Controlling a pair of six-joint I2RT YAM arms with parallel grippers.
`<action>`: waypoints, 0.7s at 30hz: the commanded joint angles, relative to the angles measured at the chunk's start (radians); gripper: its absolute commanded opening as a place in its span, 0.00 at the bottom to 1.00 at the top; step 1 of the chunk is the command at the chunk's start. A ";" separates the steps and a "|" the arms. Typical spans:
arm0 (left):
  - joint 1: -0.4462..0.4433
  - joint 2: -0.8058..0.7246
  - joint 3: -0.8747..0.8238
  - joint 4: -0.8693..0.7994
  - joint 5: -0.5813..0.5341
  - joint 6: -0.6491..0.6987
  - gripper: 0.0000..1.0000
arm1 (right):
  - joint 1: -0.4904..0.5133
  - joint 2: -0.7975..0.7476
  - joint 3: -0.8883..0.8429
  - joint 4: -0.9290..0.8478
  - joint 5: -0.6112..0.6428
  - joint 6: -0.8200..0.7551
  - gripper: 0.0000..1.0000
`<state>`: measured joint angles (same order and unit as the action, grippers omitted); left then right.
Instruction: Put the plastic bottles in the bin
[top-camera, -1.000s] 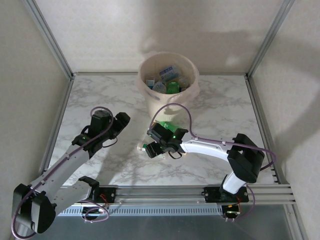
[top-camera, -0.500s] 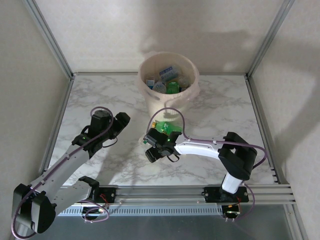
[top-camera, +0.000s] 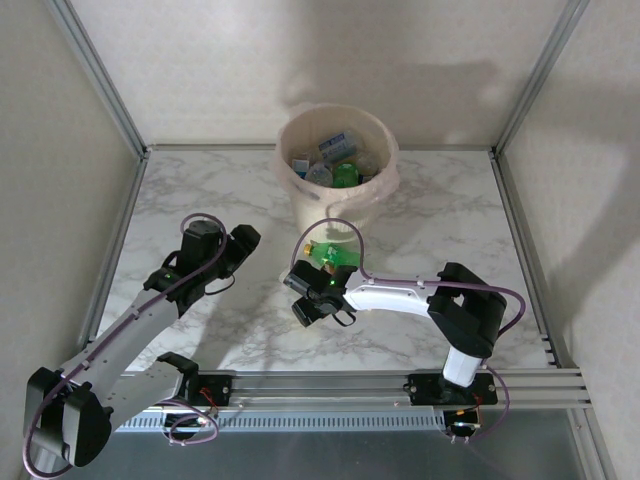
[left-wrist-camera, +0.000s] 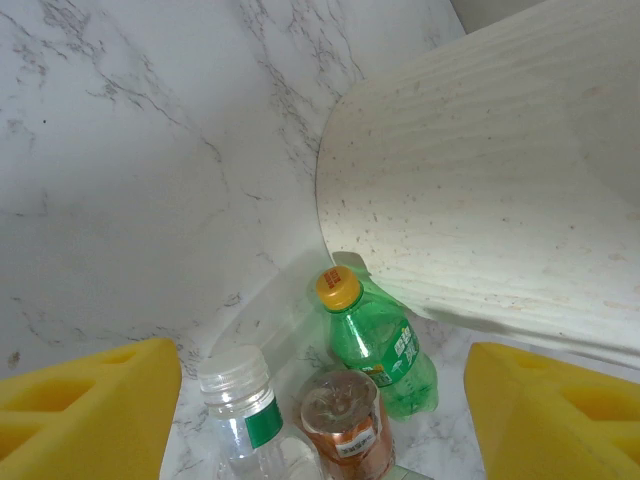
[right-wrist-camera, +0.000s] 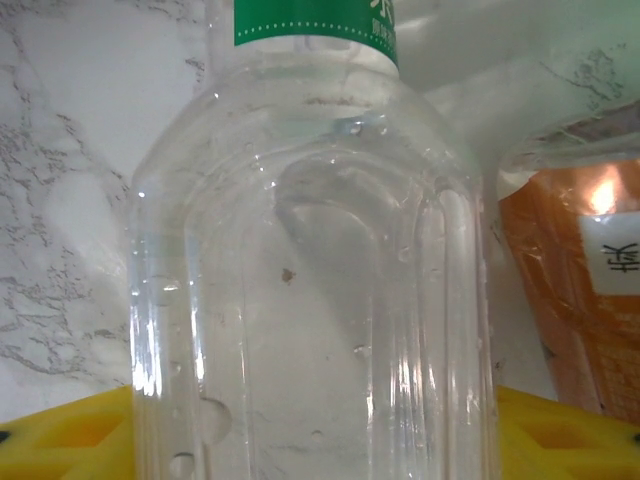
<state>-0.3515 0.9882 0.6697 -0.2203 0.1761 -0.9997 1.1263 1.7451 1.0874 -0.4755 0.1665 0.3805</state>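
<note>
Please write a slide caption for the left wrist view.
Green bottle, clear bottle and brown bottle beside the bin wall.

Your top camera is looking down from high at the near side, taking in the whole marble table. Your left wrist camera is sitting low, facing the bin wall, sharing the green bottle with the top view. Your right wrist camera is crowding the clear bottle, which the left one is also catching.

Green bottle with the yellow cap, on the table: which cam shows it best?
Left wrist: the green bottle lies whole in frame, yellow cap and label clear, beside the bin. Top external gives a small green patch of it, next to the right arm.
</note>
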 joint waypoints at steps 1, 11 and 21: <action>0.006 -0.005 0.004 0.002 -0.006 -0.002 0.75 | 0.020 -0.014 0.028 -0.014 0.031 -0.002 0.62; 0.015 -0.007 0.011 -0.024 -0.050 0.018 0.76 | 0.040 -0.078 0.069 -0.046 0.064 0.005 0.59; 0.062 -0.019 0.007 -0.036 -0.055 0.021 0.79 | 0.046 -0.221 0.144 -0.076 0.089 0.017 0.56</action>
<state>-0.3016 0.9878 0.6697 -0.2329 0.1402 -0.9951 1.1576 1.5845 1.1847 -0.5274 0.2203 0.3820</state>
